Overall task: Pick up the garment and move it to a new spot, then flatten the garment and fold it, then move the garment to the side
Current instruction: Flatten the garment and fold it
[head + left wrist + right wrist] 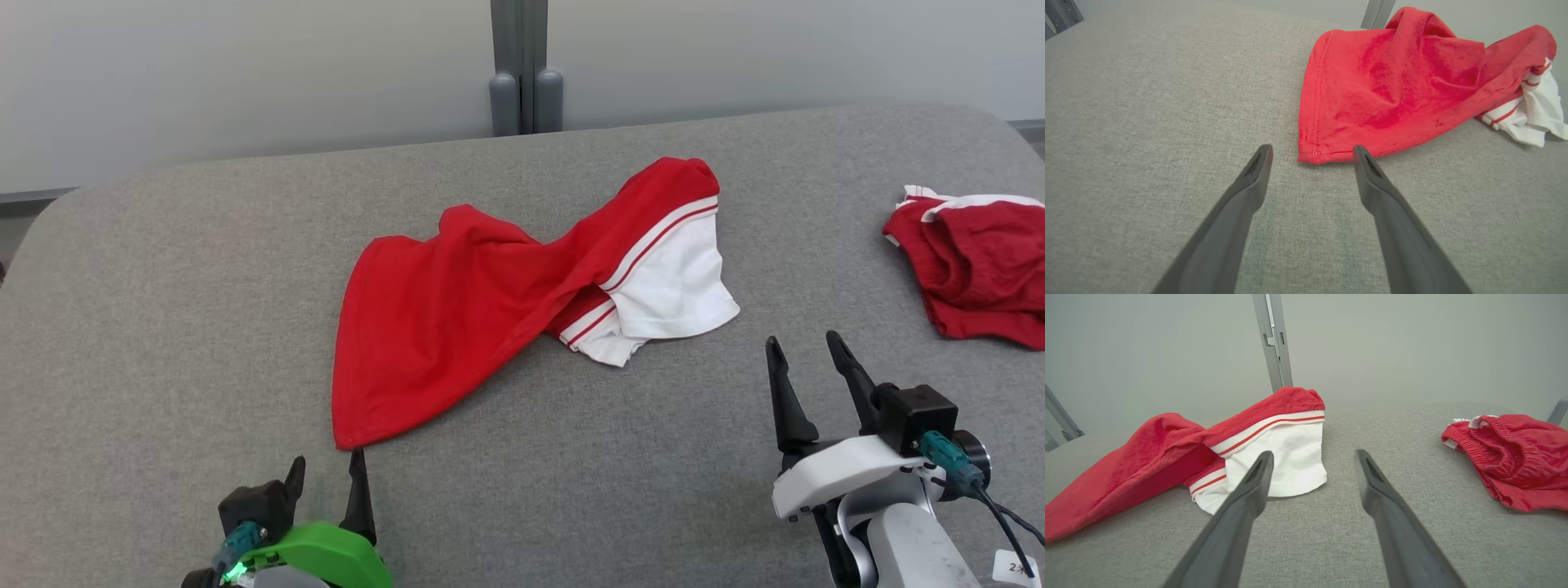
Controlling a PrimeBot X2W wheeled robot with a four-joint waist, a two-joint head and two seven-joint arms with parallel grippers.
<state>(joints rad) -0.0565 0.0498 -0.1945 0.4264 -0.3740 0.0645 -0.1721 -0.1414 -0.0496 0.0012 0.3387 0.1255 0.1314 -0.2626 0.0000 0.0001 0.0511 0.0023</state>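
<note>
- Garment [457,327] lies twisted mid table [163,327], neither flattened nor folded; likely every step remains.
- Left pincer [326,459] gapes empty at its near corner; right pincer [802,341] gapes empty too.

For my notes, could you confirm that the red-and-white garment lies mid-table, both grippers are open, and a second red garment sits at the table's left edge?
Only the side is wrong: the head view shows the second red garment at the right edge of the table. The red-and-white garment lies mid-table, and the left gripper and right gripper are open.
</note>
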